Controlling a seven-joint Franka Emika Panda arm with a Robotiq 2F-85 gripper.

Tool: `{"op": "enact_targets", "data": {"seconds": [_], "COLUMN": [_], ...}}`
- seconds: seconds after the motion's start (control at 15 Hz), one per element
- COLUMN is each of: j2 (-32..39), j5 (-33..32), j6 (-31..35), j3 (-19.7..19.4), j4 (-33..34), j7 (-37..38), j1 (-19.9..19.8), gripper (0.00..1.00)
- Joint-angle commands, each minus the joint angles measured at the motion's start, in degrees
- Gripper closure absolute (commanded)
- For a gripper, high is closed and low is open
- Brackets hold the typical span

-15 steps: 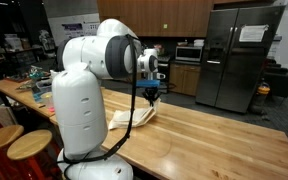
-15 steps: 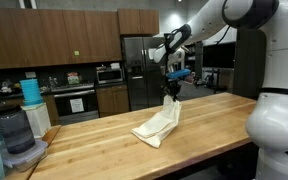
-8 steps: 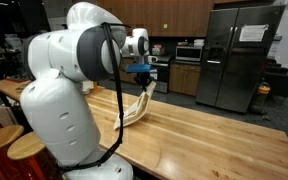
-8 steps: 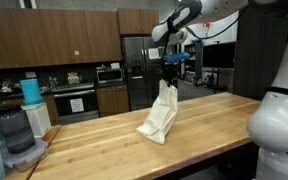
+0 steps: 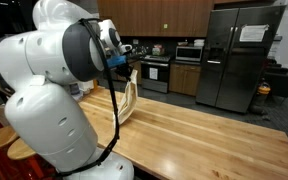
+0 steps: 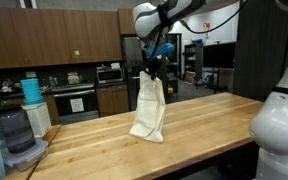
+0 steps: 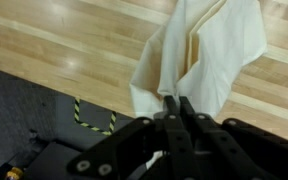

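The jaws are closed tight on the top end of a cream cloth, pinching a bunched corner between them. In the wrist view the two fingertips meet on the fabric with no gap showing, and the cloth fans out from that pinch in soft folds.

The cloth hangs with its long axis close to vertical. Its narrow gathered end points up into the jaws and its wider lower end points down at the wooden desk. In an exterior view the bottom hem rests on the desk top and folds out a little there, while the rest is lifted clear of the wood. The cloth stands over the middle of the desk, well in from the far edge. In an exterior view the robot's white arm stands to one side of the cloth, and a black cable runs down just beside it above the desk.
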Motion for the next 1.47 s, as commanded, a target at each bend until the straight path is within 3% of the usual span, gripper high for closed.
{"op": "enact_targets", "data": {"seconds": [0.0,0.33,0.93,1.4], "j2": [-1.0,0.4,6.4,12.7], "j5": [-8.1,-13.1,-7.5,-7.6], "j6": [1.5,1.6,1.1,-1.2], "j3": [3.6,7.3,8.6,7.7], "j4": [-1.2,-3.1,-6.2,-4.5], "j7": [5.0,5.8,-4.4,-8.3], "j1": [0.8,3.0,9.1,10.0], "gripper": [0.98,0.98,0.98,0.98]}}
